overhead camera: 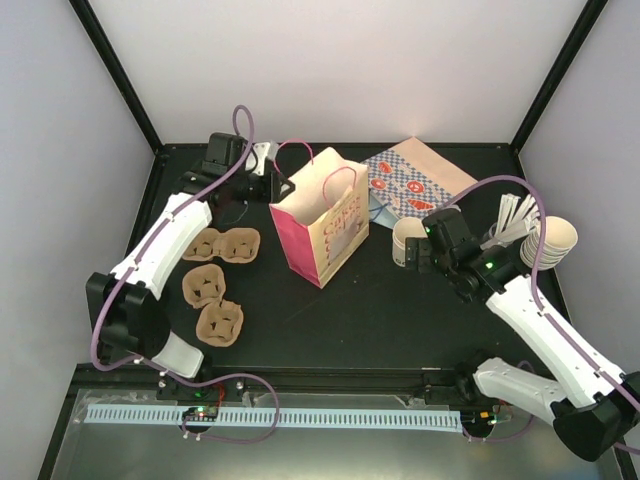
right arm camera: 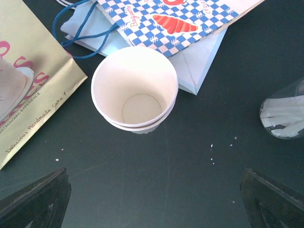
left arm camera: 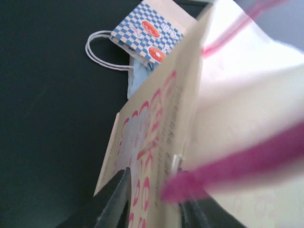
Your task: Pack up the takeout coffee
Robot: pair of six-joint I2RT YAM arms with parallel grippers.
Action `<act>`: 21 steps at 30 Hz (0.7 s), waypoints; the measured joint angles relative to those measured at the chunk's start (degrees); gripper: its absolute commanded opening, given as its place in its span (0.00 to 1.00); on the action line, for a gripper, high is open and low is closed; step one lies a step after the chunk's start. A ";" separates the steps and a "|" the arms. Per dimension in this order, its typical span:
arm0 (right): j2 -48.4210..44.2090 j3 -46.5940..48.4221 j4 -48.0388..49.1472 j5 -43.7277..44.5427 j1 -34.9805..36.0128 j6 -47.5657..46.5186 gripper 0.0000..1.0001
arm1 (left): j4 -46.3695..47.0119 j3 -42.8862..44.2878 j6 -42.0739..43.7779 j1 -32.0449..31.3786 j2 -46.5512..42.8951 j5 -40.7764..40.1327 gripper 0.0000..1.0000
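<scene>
The takeout coffee [right arm camera: 134, 90] stands upright on the dark bench [overhead camera: 330, 320], mouth up, and I can see down to its bare cream bottom. It is just right of the pink bag [overhead camera: 320, 215] and at the near edge of a blue-and-white checkered bag [right arm camera: 175, 19], which lies flat on top of a pale blue bag [right arm camera: 199, 61]. I cannot tell whether the cup touches either flat bag. My right gripper [right arm camera: 154, 178] hovers above and just near of the cup with its jaws spread wide, holding nothing and not touching the cup. To the right of the cup is a clear cup [right arm camera: 285, 111] holding white pieces, and further right a stack of cream cups [overhead camera: 555, 240]. The pink bag stands upright with its mouth open. My left gripper [overhead camera: 270, 185] is at the bag's far left rim, one finger outside the wall and one inside, with a pink handle [left arm camera: 247, 164] crossing just above them. The jaws stand narrow, but I cannot tell whether they pinch the wall. Left of the bag lie two brown cup carriers [overhead camera: 222, 243].
</scene>
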 measured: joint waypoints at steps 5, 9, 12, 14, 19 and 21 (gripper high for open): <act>1.53 0.07 -0.09 -0.33 -0.13 0.87 1.00 | 1.70 0.00 -1.77 0.35 -0.02 1.11 0.75; 2.25 0.98 -0.44 -0.24 -0.15 1.22 1.00 | 1.51 -0.20 -1.84 0.59 -1.77 1.84 0.97; 2.27 1.99 -0.61 0.42 -0.15 1.75 1.00 | 1.51 -1.64 -1.68 0.72 -7.10 1.77 0.99; 2.51 2.95 -1.14 1.27 -0.15 2.38 1.00 | 1.95 -3.50 -1.66 0.98 -12.63 1.07 0.99; 4.46 6.03 -2.75 3.39 -0.15 3.30 1.00 | 1.22 -6.71 -1.68 2.10 -25.57 -3.37 0.99; 4.85 6.08 -2.80 4.13 -0.15 3.43 0.95 | -0.04 -7.61 -1.77 2.75 -29.46 -6.25 0.99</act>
